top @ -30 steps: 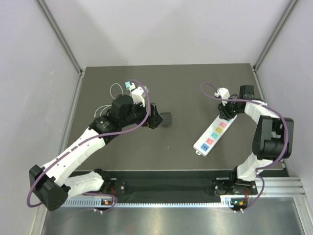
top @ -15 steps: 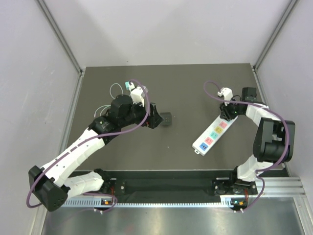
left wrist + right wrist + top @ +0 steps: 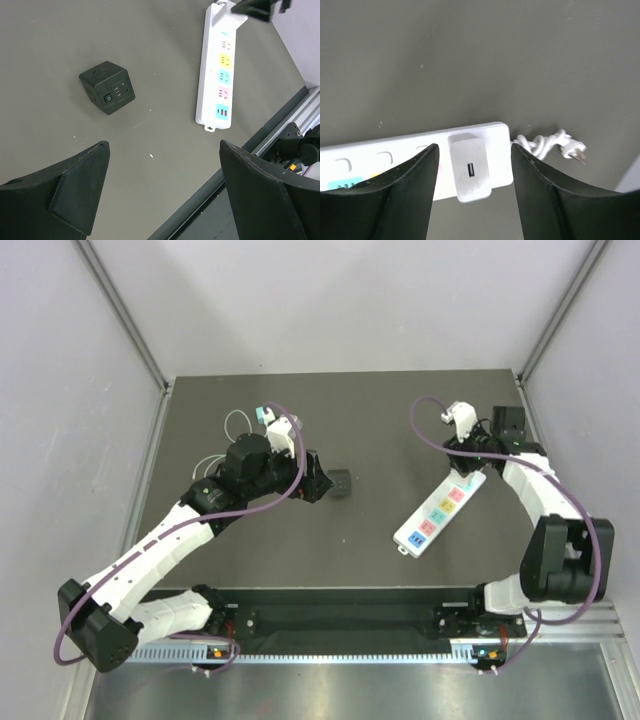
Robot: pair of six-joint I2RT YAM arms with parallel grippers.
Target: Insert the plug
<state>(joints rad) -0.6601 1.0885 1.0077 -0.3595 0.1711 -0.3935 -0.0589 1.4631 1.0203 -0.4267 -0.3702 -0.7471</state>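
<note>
We see a dark grey tabletop point(image 3: 400, 410) closed in on three sides by pale lilac walls point(image 3: 330, 300), with slim aluminium posts point(image 3: 122, 310) rising at its far corners. A slotted metal rail point(image 3: 340, 652) runs along its near edge. The light is soft and even.

You have two arms with white shells and bulky black joints: the left arm point(image 3: 160, 540) and the right arm point(image 3: 540, 490). A thin purple cable point(image 3: 414, 422) loops loosely along each. Up close, the left fingers point(image 3: 75, 190) are matte black, flat-faced wedges; the right fingers point(image 3: 395, 200) are black with rounded edges.
</note>
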